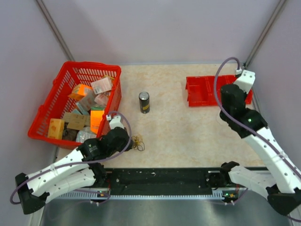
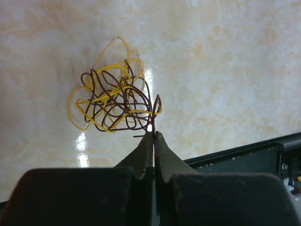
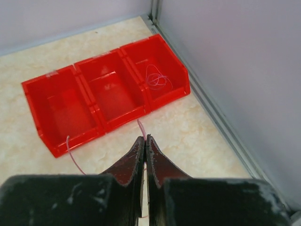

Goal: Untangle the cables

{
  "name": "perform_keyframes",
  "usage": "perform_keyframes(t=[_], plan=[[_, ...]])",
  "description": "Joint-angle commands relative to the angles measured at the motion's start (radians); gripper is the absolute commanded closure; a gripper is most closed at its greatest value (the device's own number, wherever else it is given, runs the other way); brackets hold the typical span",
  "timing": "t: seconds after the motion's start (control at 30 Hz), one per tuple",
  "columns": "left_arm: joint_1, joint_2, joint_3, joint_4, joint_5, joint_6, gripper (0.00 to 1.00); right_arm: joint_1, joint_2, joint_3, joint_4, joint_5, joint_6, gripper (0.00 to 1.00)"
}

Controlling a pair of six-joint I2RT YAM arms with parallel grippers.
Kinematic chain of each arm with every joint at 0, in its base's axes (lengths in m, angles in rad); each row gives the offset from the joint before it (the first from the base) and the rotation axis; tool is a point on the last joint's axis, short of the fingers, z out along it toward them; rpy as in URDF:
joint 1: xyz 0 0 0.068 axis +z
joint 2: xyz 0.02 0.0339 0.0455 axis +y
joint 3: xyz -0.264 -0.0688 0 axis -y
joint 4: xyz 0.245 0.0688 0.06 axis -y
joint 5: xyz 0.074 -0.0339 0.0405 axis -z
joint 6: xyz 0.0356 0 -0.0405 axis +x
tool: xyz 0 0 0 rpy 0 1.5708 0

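The cables are a small tangle of thin yellow and dark wires held up above the marble table top; in the top view they sit near the front edge. My left gripper is shut on a dark loop at the tangle's right edge; in the top view it is just left of the tangle. My right gripper is shut high over the table in front of a red three-bin tray. A thin pink wire comes out from between its tips.
A dark can stands mid-table. A red basket of packets sits at the left. The red tray is at the back right, with a pink wire coil in its right bin. A black rail runs along the front.
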Motion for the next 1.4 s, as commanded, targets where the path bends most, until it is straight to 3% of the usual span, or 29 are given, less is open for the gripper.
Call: perform_keyframes(t=[0.0,0.13,0.57,0.9,1.2,1.37], plan=[[0.002,0.016,-0.021,0.101,0.150,0.009,1.00,-0.252,0.073,0.074,0.129,-0.343,0.002,1.00],[0.002,0.009,-0.048,0.122,0.181,-0.014,1.00,-0.363,0.159,0.192,0.157,-0.447,0.013,1.00],[0.002,-0.007,-0.062,0.141,0.146,0.012,1.00,-0.487,0.415,0.504,0.230,-0.559,-0.010,1.00],[0.002,-0.039,-0.065,0.134,0.152,0.000,1.00,-0.567,0.576,0.478,0.295,-0.652,0.031,1.00],[0.002,-0.042,-0.060,0.119,0.159,-0.002,1.00,-0.585,0.659,0.357,0.338,-0.536,0.028,1.00],[0.002,-0.036,-0.062,0.130,0.169,0.001,1.00,-0.585,0.834,0.366,0.315,-0.622,-0.009,1.00]])
